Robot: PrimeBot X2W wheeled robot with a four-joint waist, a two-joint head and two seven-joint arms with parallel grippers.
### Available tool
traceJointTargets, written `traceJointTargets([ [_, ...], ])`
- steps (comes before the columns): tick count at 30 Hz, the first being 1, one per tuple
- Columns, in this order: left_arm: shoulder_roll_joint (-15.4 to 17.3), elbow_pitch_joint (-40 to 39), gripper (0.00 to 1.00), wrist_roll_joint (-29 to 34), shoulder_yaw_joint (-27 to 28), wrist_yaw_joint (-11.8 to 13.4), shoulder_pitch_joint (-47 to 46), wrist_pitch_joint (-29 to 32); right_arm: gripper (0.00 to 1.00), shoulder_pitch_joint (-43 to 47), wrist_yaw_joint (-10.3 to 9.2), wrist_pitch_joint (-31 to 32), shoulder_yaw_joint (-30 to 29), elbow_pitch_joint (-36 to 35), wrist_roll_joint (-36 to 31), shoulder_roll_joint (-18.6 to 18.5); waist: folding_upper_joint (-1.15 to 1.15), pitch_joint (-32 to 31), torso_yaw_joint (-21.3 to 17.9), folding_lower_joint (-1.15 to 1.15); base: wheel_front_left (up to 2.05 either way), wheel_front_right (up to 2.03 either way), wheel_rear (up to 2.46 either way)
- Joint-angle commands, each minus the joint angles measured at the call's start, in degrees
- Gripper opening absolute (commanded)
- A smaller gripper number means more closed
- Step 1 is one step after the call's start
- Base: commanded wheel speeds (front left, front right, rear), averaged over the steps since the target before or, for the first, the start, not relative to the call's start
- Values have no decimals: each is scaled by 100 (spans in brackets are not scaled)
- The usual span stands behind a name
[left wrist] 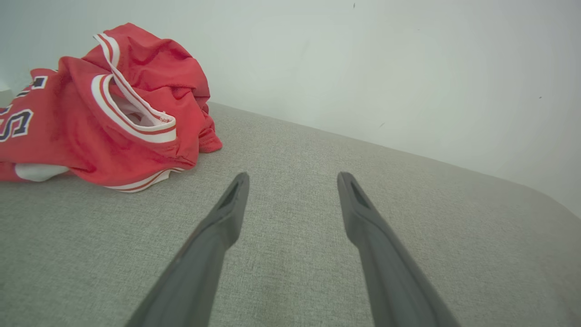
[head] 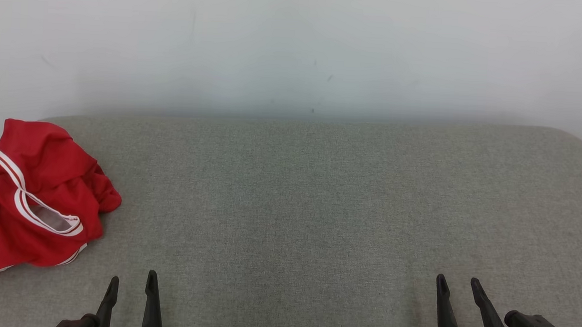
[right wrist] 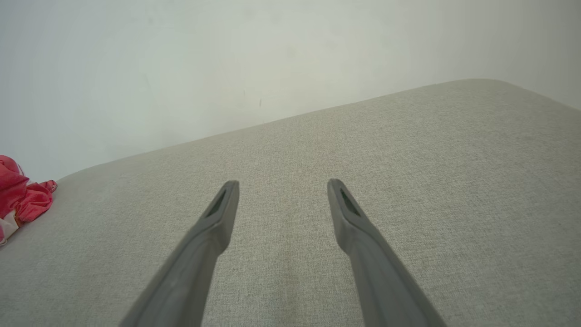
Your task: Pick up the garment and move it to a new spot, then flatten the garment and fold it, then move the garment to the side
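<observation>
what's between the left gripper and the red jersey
Nothing but bare grey fabric surface lies between the open left gripper and the crumpled red jersey, as the left wrist view shows.

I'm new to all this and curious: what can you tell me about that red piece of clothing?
The red garment looks like a sports jersey of thin, mesh-like fabric, with white-and-red striped trim around an opening and dark, white-edged letters. It lies crumpled in a loose heap, not folded, at the left end of the grey fabric surface, close to the white wall, partly cut off by the picture's edge. Only that surface touches it.
</observation>
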Motion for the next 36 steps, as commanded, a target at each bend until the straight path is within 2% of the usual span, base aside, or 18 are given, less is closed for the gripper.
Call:
traceJointTargets([
  [1, 32, -47, 100, 140, -8, 16, 50, -45, 100, 39, -9, -55, 20, -3, -136, -17, 0, -3, 1, 0, 0, 0, 0],
  [36, 40, 238, 100, 992, 11, 32, 204, -390, 100, 176, -12, -402, 156, 235, -1436, -19, 0, -143, -14, 0, 0, 0, 0],
])
